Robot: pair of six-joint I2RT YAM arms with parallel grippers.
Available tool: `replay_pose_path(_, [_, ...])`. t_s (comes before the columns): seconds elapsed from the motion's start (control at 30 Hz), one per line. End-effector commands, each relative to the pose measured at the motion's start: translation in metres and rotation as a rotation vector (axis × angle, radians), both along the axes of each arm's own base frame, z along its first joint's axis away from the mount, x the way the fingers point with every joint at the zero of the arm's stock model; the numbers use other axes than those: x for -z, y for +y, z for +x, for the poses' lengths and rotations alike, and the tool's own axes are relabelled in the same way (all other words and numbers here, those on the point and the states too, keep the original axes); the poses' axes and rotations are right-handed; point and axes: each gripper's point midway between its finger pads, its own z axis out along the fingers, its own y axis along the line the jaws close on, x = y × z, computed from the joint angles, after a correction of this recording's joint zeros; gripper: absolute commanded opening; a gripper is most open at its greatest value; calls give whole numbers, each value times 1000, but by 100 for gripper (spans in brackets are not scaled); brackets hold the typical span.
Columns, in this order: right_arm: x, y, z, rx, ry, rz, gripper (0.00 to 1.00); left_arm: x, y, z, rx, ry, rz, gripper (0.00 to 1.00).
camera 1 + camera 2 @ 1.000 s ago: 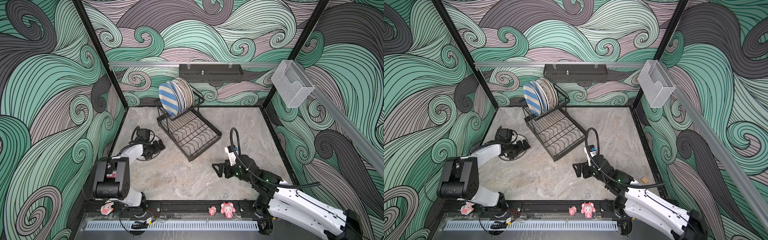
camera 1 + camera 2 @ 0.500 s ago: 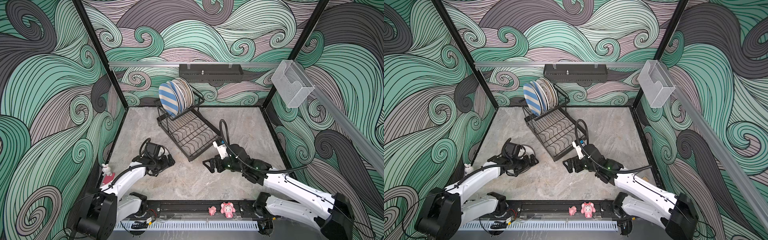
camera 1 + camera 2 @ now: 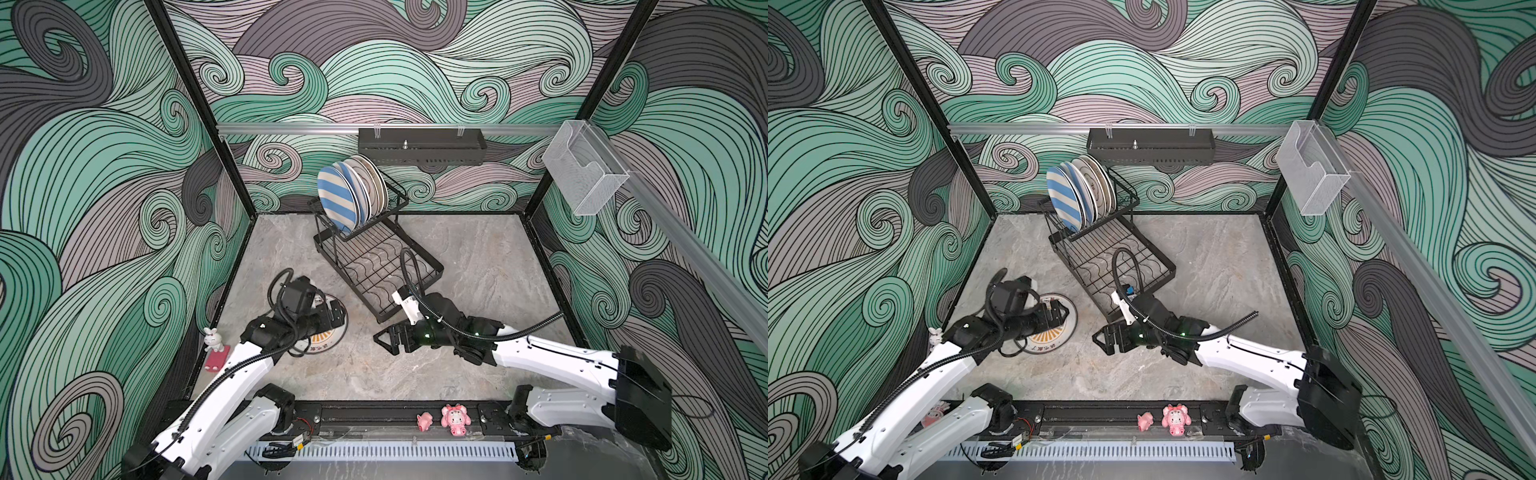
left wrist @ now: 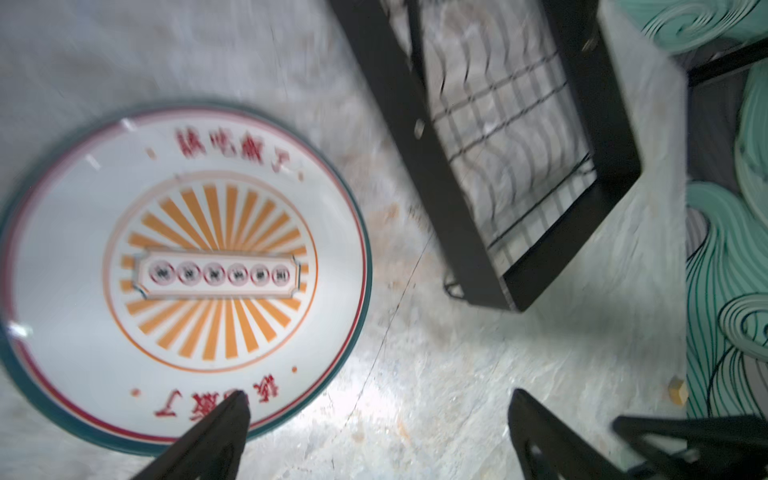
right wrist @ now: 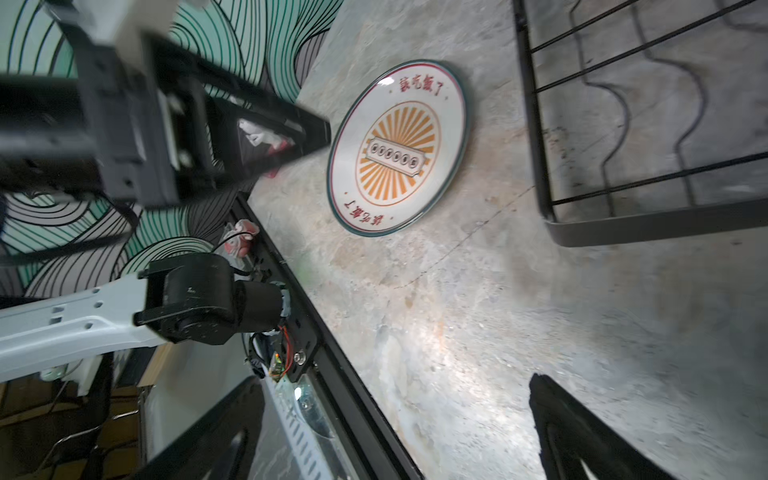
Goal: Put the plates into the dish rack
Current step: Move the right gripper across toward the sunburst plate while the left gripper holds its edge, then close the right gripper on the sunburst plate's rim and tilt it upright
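While left gripper (image 4: 378,397) and right gripper (image 5: 392,380) gape empty, sunburst plate (image 4: 216,270) flat beside rack (image 4: 395,83)

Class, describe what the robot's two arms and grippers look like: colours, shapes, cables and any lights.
The left arm and right arm have white links, black joints and black wrists. A black ribbed cable runs along each. The left gripper and right gripper are black with tapered fingers. Green lights glow on the right wrist.

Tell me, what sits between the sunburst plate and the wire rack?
Nothing: just bare tabletop separates plate and rack, clearest in the left wrist view.
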Motion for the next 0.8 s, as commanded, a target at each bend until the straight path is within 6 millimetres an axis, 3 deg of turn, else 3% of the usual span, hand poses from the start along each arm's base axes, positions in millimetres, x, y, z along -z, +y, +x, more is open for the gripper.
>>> replay_pose_path(0.0, [-14, 32, 2, 62, 20, 94, 97, -11, 42, 10, -55, 16, 135, 99])
replay_pose_path(0.17, [-1, 75, -18, 101, 58, 133, 94, -6, 89, 54, -243, -50, 128, 99])
replay_pose_path(0.33, [20, 95, -14, 169, 116, 177, 93, 13, 115, 77, -357, -24, 110, 99])
replay_pose_path(0.53, [44, 117, -5, 176, 131, 85, 93, 42, 123, 98, -393, 52, 100, 99])
replay_pose_path(0.77, [69, 115, 23, 232, 146, 45, 92, 60, 122, 104, -380, 85, 29, 99])
